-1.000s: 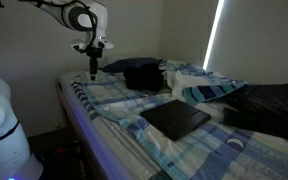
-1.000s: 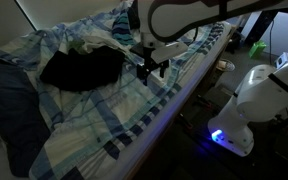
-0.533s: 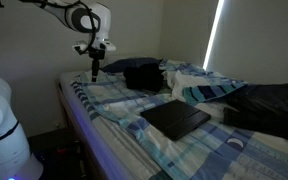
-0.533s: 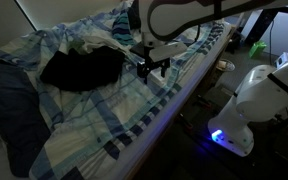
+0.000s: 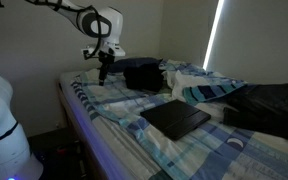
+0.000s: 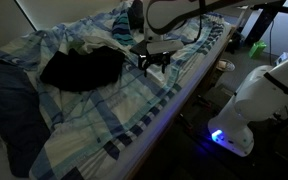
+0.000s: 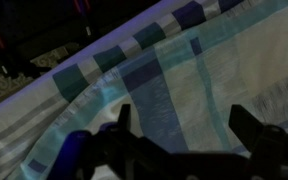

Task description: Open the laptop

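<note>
The laptop [image 5: 176,118] is a thin dark slab lying shut and flat on the plaid bed sheet, in the middle of the bed. In an exterior view it shows as a flat black shape [image 6: 79,68]. My gripper [image 5: 104,72] hangs over the bed's far corner near the edge, well away from the laptop, and also shows in an exterior view [image 6: 152,64]. In the wrist view the gripper [image 7: 184,125] is open and empty, with its fingers [image 7: 249,125] spread over blue and white plaid sheet.
A lumpy black bundle [image 5: 144,75] lies just beside the gripper. A large dark rumpled cloth [image 5: 269,105] covers the bed's other end [image 6: 14,110]. The bed's edge [image 7: 44,85] runs close under the gripper. The white robot base [image 6: 259,95] stands beside the bed.
The gripper has moved sideways along the bed toward the black bundle and a little lower. The laptop has not moved.
</note>
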`<state>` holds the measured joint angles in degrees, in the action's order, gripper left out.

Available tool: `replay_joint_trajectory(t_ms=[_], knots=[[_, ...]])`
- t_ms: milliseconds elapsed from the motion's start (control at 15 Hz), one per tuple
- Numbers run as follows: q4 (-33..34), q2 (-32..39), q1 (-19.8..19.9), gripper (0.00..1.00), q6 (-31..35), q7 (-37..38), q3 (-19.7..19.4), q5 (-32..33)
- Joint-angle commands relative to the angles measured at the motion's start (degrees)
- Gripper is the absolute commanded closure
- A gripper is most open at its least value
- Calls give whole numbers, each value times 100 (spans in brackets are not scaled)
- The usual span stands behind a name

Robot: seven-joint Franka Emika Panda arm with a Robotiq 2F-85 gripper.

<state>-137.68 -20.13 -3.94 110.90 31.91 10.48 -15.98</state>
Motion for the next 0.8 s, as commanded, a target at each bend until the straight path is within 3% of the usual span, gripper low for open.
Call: replay_joint_trajectory(t_ms=[0,733], knots=[[370,396,97,0,102,-174,-186,-9],[1704,1604,288,0,-37,-946,-811,3]])
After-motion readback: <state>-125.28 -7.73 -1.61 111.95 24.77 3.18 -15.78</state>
